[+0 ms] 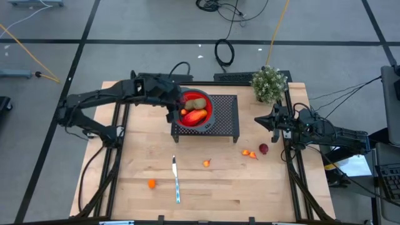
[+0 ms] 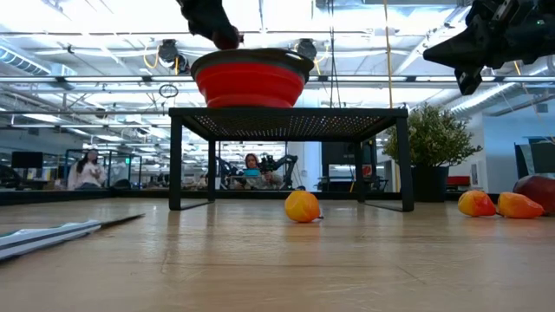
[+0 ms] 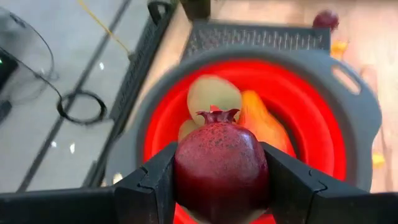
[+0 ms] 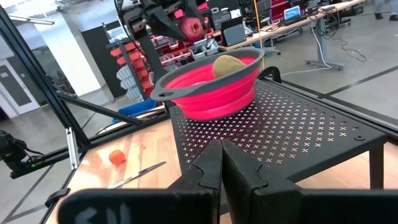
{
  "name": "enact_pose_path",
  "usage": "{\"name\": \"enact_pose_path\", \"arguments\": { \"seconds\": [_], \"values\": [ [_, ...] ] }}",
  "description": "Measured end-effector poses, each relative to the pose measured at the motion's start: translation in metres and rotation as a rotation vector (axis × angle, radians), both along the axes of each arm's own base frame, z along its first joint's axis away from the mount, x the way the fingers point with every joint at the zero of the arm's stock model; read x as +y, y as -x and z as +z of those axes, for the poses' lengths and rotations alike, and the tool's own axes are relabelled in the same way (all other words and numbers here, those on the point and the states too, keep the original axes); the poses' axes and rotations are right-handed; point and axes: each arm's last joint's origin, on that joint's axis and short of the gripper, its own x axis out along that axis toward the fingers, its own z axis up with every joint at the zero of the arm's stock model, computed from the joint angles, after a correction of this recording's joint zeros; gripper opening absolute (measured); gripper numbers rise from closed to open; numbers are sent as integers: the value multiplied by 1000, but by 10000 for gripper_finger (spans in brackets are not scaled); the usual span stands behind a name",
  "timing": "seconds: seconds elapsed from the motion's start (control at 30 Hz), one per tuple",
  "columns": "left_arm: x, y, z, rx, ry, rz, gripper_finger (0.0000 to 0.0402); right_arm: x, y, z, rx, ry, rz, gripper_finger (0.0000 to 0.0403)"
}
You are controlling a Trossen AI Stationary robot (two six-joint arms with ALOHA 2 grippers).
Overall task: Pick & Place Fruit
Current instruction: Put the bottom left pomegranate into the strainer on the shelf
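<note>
The left tool [image 3: 219, 186] grips a dark red pomegranate [image 3: 220, 163] just above the left rim of the red bowl [image 1: 208, 106], which sits on a black perforated stand [image 1: 228, 119] near the tabletop's far edge. The bowl already holds a kiwi-like fruit [image 1: 197, 104] and a red-orange oval [image 1: 195, 116], so a release this close to the rim risks the fruit glancing off and rolling onto the stand or down to the tabletop. The right tool [image 1: 257, 120] waits clenched and empty near the right edge, beside more loose fruit [image 1: 263, 149].
</note>
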Motion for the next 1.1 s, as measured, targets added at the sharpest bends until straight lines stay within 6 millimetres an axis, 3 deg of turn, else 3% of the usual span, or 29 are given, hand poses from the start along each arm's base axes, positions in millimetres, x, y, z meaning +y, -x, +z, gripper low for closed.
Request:
{"name": "enact_pose_path", "arguments": {
  "seconds": [0.3, 1.1],
  "values": [
    [10, -5, -12, 70, 120, 12, 186, 0, 0, 0, 11, 58, 3, 0],
    [22, -31, -50, 228, 164, 3, 186, 0, 0, -1, 18, 57, 4, 0]
  ]
}}
